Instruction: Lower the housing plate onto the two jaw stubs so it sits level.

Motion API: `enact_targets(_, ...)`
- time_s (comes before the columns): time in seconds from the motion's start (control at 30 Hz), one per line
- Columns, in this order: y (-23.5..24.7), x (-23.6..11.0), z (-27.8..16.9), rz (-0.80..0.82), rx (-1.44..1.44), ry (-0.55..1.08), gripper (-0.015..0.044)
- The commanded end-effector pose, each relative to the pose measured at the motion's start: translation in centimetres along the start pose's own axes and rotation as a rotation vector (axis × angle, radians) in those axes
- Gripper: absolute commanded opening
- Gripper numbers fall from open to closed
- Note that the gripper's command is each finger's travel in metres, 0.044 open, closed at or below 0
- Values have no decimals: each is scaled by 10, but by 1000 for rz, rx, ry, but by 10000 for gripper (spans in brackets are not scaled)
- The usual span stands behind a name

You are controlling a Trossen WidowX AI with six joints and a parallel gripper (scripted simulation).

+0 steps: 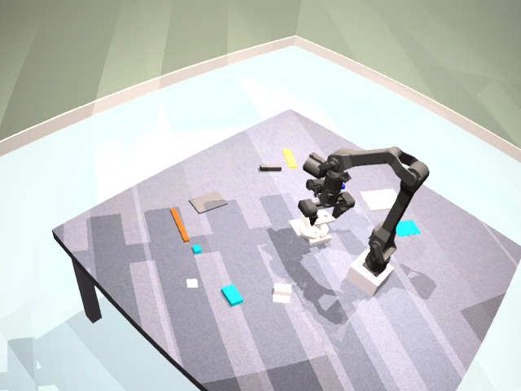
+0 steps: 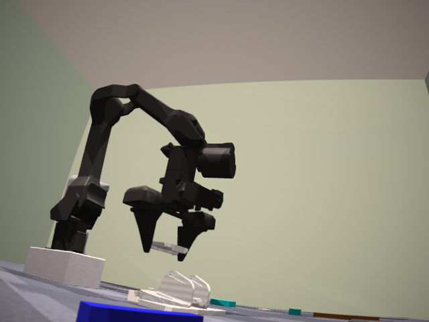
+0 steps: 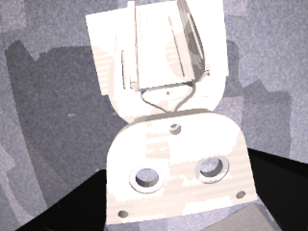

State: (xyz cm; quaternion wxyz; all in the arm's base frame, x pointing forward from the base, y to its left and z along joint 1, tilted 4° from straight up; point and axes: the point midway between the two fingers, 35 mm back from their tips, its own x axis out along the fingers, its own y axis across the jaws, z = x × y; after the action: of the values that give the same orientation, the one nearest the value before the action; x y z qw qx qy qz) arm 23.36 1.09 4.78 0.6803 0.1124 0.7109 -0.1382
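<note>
My gripper (image 1: 324, 219) (image 2: 163, 255) (image 3: 175, 166) is shut on the white housing plate (image 1: 326, 218) (image 2: 169, 247) (image 3: 180, 149), one finger at each side edge. The plate has two large ringed holes and three small ones. It hangs roughly level, with a gap above the white base assembly (image 1: 320, 240) (image 2: 155, 305) (image 3: 103, 63). Two upright slotted side plates stand on the base, the nearer one (image 2: 176, 286) plain in the exterior view. In the wrist view the held plate covers the front of the assembly. The jaws and their stubs cannot be told clearly.
A blue bar (image 2: 138, 313) lies in front of the base assembly in the exterior view. An orange bar (image 1: 180, 225), a cyan block (image 1: 231, 294), a white block (image 1: 282, 293), a grey plate (image 1: 207, 202) and a yellow strip (image 1: 289, 157) lie farther off.
</note>
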Motion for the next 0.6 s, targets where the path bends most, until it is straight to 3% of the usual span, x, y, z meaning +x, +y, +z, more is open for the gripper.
enact_targets(0.0, -4, -1, 1, -1, -16, -8, 351)
enact_targets(0.57, -4, -1, 1, -1, -23, -8, 351)
